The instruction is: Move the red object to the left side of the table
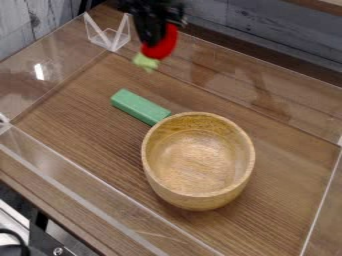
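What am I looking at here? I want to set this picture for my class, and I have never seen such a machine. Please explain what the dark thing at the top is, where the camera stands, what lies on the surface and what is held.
The dark thing at the top is the end of a robot arm; its gripper points down, and its fingers are shut on a small red toy, strawberry-like, with a yellow-green bit hanging at its lower end. The toy is in the air, clear of the surface.

There is one picture, taken from a camera that looks down at an angle across the table.

The table is brown wood grain, bordered by low clear acrylic walls. On it lie a flat green rectangular block and, right beside it, a round wooden bowl, which looks empty.
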### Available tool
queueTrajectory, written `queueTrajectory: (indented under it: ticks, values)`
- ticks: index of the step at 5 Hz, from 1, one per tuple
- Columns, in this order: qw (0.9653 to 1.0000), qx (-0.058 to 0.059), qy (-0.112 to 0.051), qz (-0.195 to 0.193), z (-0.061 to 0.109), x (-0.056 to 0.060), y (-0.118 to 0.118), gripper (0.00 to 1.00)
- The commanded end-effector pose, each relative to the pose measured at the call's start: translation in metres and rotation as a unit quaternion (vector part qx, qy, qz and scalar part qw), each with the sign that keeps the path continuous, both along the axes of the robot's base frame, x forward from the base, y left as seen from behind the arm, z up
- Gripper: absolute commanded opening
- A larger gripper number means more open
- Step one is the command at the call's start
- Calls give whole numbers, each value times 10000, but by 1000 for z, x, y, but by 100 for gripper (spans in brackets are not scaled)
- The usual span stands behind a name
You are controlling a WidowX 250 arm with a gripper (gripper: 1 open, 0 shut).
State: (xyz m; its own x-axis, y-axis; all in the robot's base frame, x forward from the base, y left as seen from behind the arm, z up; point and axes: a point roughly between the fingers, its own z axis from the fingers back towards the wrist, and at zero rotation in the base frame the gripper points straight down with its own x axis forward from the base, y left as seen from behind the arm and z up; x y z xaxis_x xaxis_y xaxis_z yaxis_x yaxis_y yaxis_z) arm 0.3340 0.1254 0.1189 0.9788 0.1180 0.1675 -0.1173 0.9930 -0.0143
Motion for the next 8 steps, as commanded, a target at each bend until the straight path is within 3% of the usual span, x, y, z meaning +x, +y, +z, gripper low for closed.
queueTrajectory:
  ticks: [1, 2, 3, 4, 6, 8]
  values:
    - [9990, 205, -285, 279, 14, -6, 47, 0]
    - [9983, 279, -195, 481, 1, -22, 78, 0]
    - [9981, 374, -59, 490, -18, -24, 88, 0]
    - [9986, 393, 106, 326, -32, -34, 81, 0]
    - [9983, 448, 152, 330, -56, -20, 90, 0]
    - [9985, 401, 213, 306, -70, -10, 87, 0]
